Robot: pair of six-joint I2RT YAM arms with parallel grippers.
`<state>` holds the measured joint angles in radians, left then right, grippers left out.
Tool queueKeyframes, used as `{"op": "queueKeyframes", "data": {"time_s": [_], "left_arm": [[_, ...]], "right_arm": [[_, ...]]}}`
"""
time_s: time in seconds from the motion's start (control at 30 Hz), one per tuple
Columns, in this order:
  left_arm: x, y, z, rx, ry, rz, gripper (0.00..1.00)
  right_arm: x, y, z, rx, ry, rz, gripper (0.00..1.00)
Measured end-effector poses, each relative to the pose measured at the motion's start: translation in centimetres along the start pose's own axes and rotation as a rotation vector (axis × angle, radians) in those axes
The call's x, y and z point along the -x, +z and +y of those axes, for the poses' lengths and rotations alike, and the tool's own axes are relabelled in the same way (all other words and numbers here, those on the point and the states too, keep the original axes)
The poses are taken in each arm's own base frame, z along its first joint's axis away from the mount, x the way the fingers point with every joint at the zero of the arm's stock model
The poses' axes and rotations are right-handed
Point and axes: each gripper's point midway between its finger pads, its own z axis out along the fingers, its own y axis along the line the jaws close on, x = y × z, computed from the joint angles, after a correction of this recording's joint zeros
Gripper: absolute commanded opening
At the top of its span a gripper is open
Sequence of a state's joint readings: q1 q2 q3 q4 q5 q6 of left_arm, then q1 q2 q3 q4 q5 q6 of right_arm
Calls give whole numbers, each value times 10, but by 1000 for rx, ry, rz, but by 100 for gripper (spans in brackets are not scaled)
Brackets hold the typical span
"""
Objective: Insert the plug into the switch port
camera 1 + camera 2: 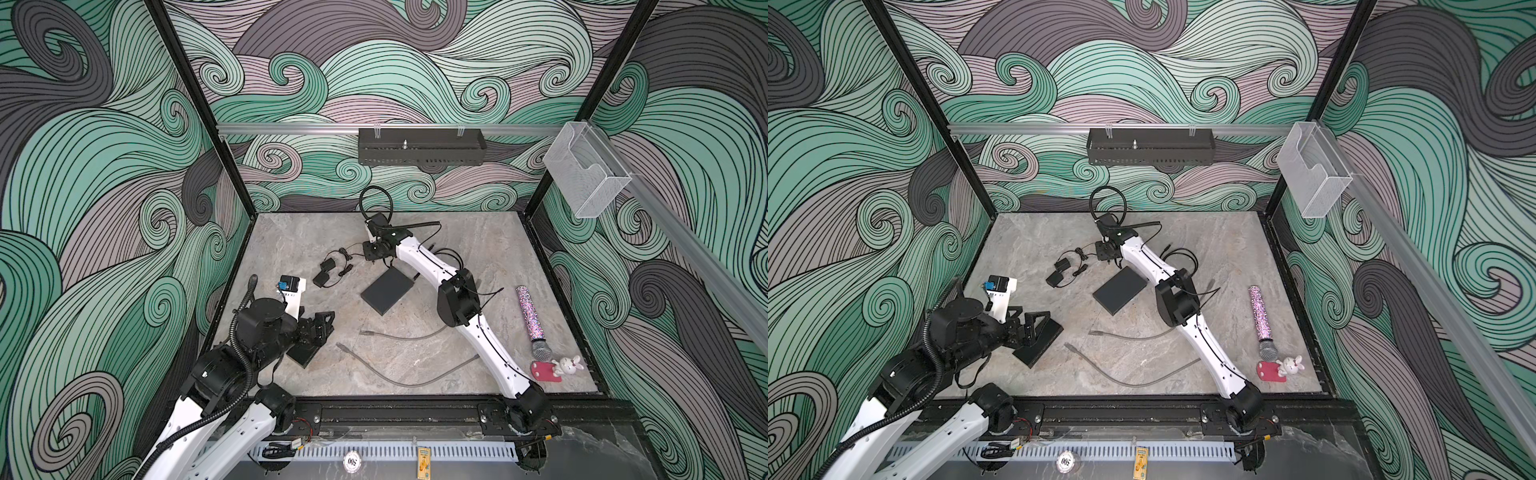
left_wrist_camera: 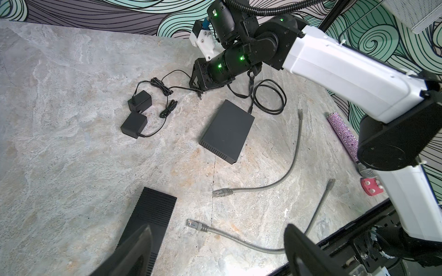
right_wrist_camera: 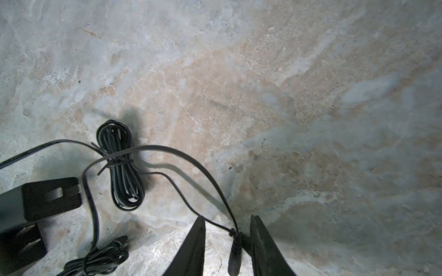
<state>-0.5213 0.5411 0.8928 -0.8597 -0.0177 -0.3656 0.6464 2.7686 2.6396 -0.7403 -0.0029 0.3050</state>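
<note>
Nearest me, my left pincer (image 2: 218, 227) is spread wide and holds nothing. One finger (image 2: 134, 251) overlaps the ribbed top of the switch box (image 2: 153, 210); I cannot tell whether it touches. That narrow black brick lies flat on the marble table (image 1: 291, 232), at the near left. Its long axis runs from near-left to far-right in both top views, and its port is hidden from me.

Beside it lie the nearer grey lead (image 1: 395, 376) and the farther grey lead (image 1: 407, 336), then the flat dark-grey box (image 1: 386, 293).

Farther out, beyond two black wall adapters (image 2: 134, 125), my right pincer (image 3: 227, 217) stands part open astride the plug (image 3: 234, 251). The barrel lies against one finger with a gap to the other, so it is not clamped. The plug runs along my fingers, with its lead leaving past the tips and its tip toward my palm.

On the right wall hangs a white mesh holder (image 1: 582, 178). On the back rail is a black basket (image 1: 422, 156), with a small silvery stud (image 1: 405, 143) showing inside.
</note>
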Motion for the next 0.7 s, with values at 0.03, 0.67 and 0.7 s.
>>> {"op": "queueKeyframes", "data": {"time_s": [0.03, 0.67, 0.7], "left_arm": [[0, 0, 0, -1, 0, 0, 88], [-1, 0, 0, -4, 1, 1, 88], [-1, 0, -1, -4, 1, 1, 88]], "right_arm": [[1, 0, 0, 2, 7, -2, 32], [0, 14, -4, 53, 86, -1, 3], [0, 15, -4, 55, 88, 0, 2]]}}
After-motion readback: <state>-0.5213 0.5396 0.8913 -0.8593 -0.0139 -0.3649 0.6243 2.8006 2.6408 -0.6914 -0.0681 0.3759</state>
